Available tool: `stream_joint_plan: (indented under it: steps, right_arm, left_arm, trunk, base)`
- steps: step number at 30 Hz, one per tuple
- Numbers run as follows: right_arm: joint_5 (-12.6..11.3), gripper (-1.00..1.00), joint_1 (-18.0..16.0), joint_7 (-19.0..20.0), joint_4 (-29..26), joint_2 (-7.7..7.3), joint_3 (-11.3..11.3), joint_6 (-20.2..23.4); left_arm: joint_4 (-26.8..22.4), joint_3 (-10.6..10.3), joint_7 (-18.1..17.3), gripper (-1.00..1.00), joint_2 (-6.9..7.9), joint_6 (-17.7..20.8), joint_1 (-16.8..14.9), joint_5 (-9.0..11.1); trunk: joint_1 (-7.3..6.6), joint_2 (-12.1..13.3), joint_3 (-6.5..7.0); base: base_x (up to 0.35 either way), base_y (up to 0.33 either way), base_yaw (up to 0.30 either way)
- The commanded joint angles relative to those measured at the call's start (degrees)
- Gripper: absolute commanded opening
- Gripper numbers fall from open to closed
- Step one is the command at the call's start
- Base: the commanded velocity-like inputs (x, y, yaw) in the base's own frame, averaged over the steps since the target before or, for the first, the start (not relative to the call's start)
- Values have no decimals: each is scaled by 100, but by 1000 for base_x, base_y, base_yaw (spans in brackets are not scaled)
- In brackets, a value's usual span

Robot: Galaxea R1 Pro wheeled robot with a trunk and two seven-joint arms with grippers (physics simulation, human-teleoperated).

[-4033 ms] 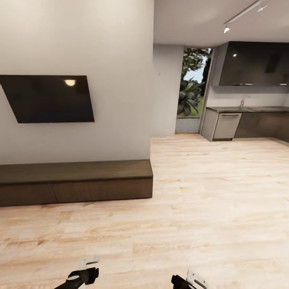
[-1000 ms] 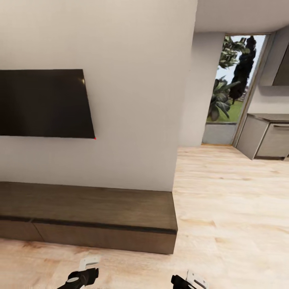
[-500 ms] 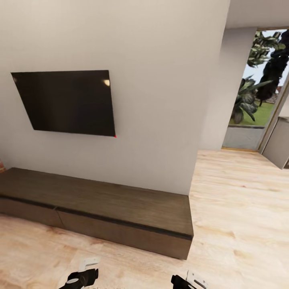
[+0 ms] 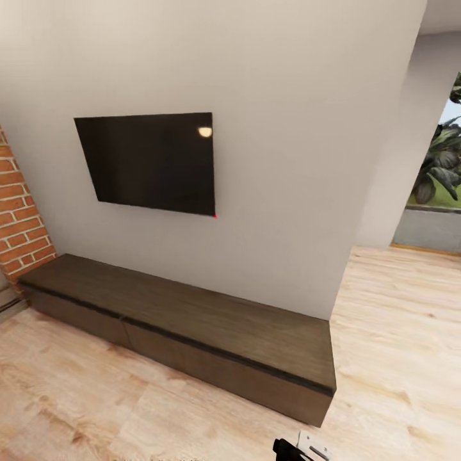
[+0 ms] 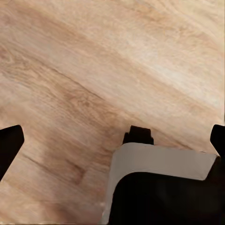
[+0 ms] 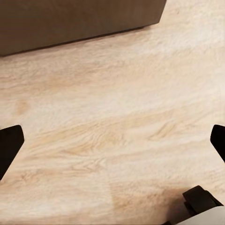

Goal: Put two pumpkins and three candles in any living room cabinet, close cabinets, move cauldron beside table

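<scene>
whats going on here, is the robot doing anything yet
Nothing is being handled. The robot faces the long low cabinet, which stands against the wall under a wall-mounted TV, with its drawer fronts shut. Both grippers hang open and empty over the wooden floor: the left gripper and the right gripper, the latter close to the cabinet's front.

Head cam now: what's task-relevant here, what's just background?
Task-relevant: cabinet, drawer fronts shut; right gripper and left gripper, jaws open, holding nothing.
Background: TV, brick wall, wood floor, window plants.
</scene>
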Motion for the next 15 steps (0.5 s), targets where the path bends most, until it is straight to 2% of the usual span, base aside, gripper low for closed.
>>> stream_joint_plan:
  steps: [1,3,5,15]
  right_arm:
    - [-61,100,-5,-26,-1,-2,44,-32]
    - [-61,100,-4,-26,-1,-1,45,-32]
    - [-61,100,-4,-26,-1,-1,44,-32]
    - [-58,100,-3,-26,-1,-10,41,-32]
  left_arm:
    - [-5,-56,19,100,2,-5,214,35]
    - [-3,-56,19,100,0,-5,484,36]
    - [-2,-55,15,100,-11,-8,598,18]
    - [-2,-66,13,100,-9,-15,676,-4]
  trunk:
    - [0,-3,-5]
    - [0,-3,-5]
    - [0,-3,-5]
    - [0,-3,-5]
  base:
    - [0,0,290]
    - [0,0,290]
    - [0,0,290]
    - [0,0,290]
